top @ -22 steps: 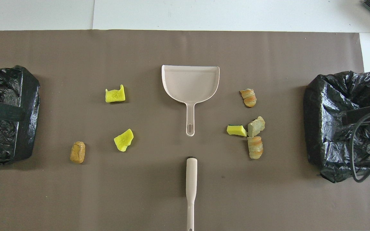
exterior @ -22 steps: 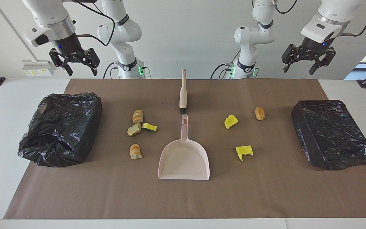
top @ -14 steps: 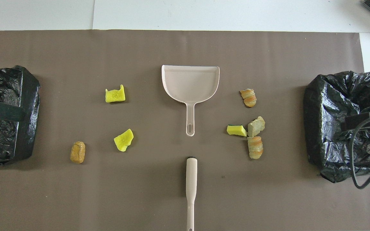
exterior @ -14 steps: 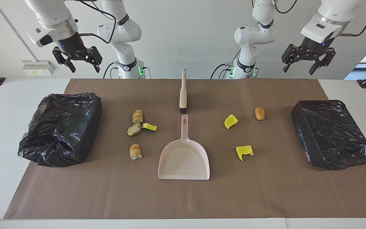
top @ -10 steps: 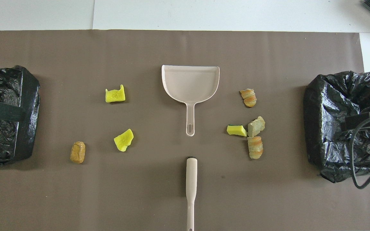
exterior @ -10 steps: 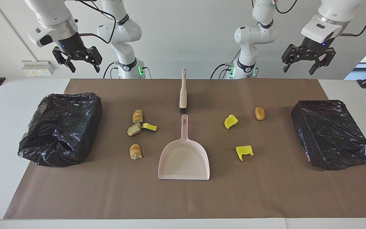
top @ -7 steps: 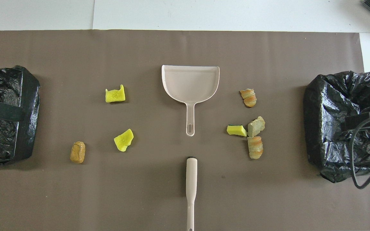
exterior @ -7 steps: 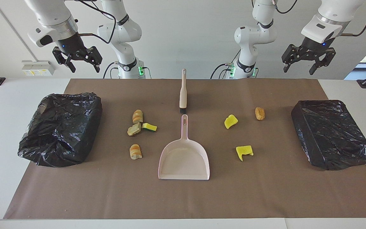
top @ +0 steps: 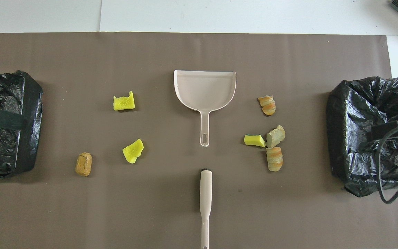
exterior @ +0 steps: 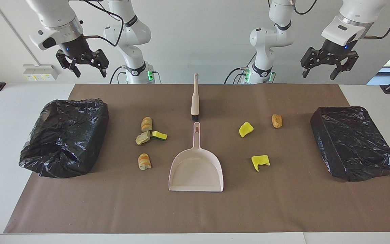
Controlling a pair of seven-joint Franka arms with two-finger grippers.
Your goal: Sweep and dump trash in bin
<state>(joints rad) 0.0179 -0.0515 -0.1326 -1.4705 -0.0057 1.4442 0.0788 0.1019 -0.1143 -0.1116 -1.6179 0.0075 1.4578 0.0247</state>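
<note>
Both grippers hang empty with fingers spread: your right gripper (exterior: 82,65) above the crumpled bin bag (exterior: 64,135), your left gripper (exterior: 328,63) above the taut-lined bin (exterior: 354,142), each arm parked clear of the mat (exterior: 195,210). Between them the dustpan (exterior: 196,169) lies handle toward the robots, nearly tip to tip with the brush (exterior: 195,98), ready to grab. Seven scraps (exterior: 152,134) lie unswept in two groups beside the pan, one toward each bin.

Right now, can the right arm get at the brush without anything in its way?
Probably yes. The brush lies alone on the mat near the robots, apart from the dustpan. The right gripper hangs open and empty, high over the table's edge.
</note>
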